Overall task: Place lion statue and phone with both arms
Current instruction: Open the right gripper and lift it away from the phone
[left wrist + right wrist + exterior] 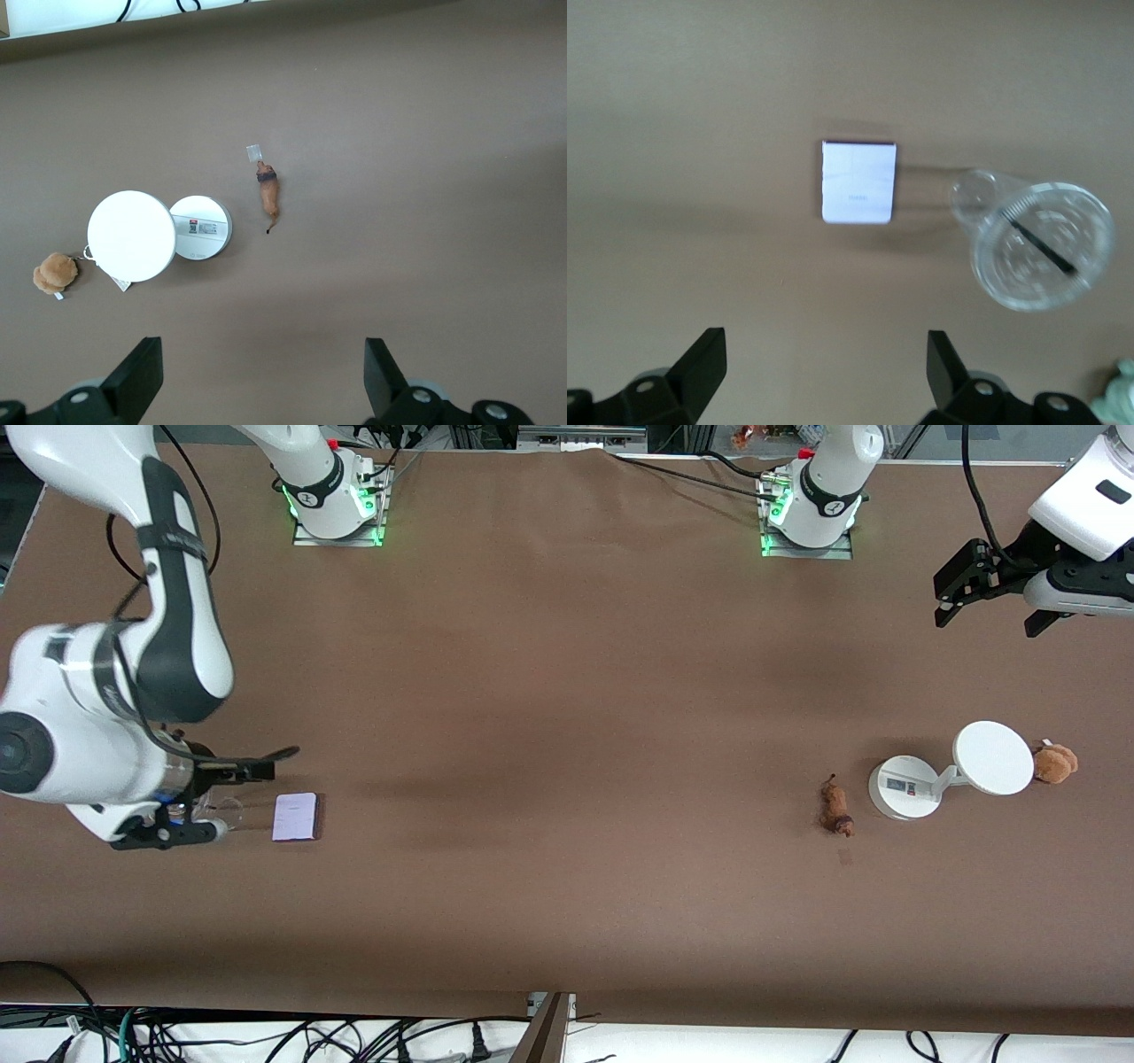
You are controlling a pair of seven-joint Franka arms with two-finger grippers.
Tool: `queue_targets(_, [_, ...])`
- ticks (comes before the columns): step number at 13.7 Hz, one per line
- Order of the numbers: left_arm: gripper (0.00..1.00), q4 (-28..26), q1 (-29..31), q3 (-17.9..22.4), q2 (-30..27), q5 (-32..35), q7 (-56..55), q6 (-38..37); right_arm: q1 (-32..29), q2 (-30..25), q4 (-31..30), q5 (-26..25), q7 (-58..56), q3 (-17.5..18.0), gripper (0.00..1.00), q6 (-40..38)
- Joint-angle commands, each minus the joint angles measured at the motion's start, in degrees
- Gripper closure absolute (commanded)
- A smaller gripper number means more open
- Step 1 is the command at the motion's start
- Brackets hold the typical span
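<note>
The lion statue (835, 804), slim and orange-brown with a darker mane end, lies on the brown table toward the left arm's end; it also shows in the left wrist view (268, 193). The phone (296, 817), a pale lavender-white slab, lies flat toward the right arm's end and shows in the right wrist view (858, 181). My right gripper (221, 797) is open and empty, well above the table near the phone (827, 372). My left gripper (990, 615) is open and empty, held high over the table's left-arm end, well away from the lion (264, 376).
A white round-disc stand (992, 757) on a round base (904, 786) stands beside the lion, with a fluffy brown plush (1054, 763) beside the disc. A clear plastic cup (1041, 245) sits by the phone under my right gripper. A grey-green plush (1121, 390) peeks in at the edge.
</note>
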Motion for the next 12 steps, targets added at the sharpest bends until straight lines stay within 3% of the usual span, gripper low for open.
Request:
queue_targets(1, [0.0, -0.6, 1.1, -0.5, -0.6, 0.6, 0.9, -1.2, -1.8, -5.4, -0.6, -0.4, -0.4, 0.4, 0.0, -6.9])
queue_targets(3, [0.0, -0.7, 1.6, -0.4, -0.5, 0.6, -0.7, -1.8, -2.6, -9.9, -1.3, -1.1, -0.3, 0.9, 0.0, -10.4])
queue_targets(6, [0.0, -0.6, 1.7, -0.4, 0.3, 0.6, -0.9, -1.6, -2.7, -18.9, -8.7, -1.7, 0.2, 3.2, 0.0, -11.0])
queue_targets(9, [0.0, -0.6, 1.7, -0.6, 0.3, 0.5, -0.9, -1.7, -2.7, -24.2, -13.3, -2.8, 0.0, 4.1, 0.0, -10.9])
queue_targets(12, [0.0, -0.6, 3.9, -0.4, 0.5, -0.4, -0.7, -1.7, -3.0, -28.4, -13.8, -4.2, -0.1, 5.5, 0.0, -11.2])
